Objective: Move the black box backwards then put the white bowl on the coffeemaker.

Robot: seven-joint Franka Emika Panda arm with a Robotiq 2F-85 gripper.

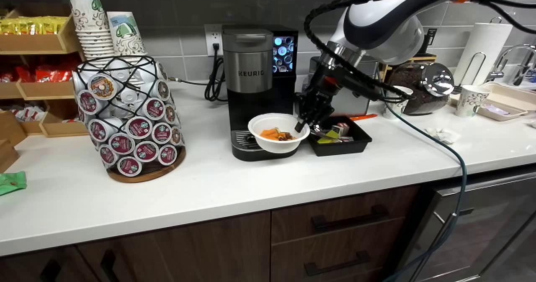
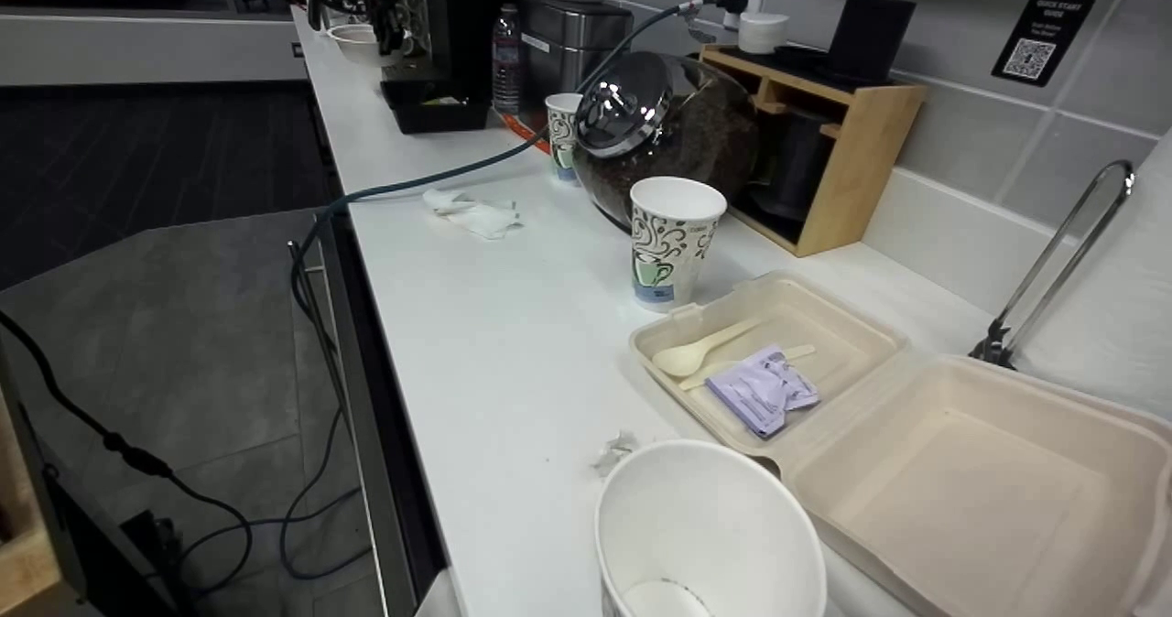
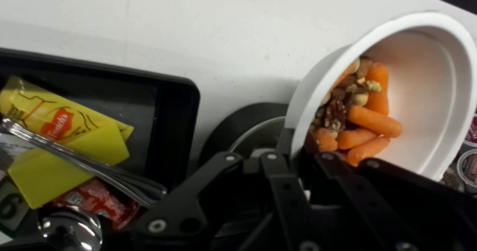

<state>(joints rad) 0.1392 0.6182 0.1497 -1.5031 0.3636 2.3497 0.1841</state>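
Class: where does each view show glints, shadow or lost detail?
Both exterior views: glints on the silver jar lid; wrist view: a gleaming metal handle, soft shadow on the counter beside the bowl, jaws partly lost in black.

white bowl, orange carrots, black tray, swirl-patterned cup
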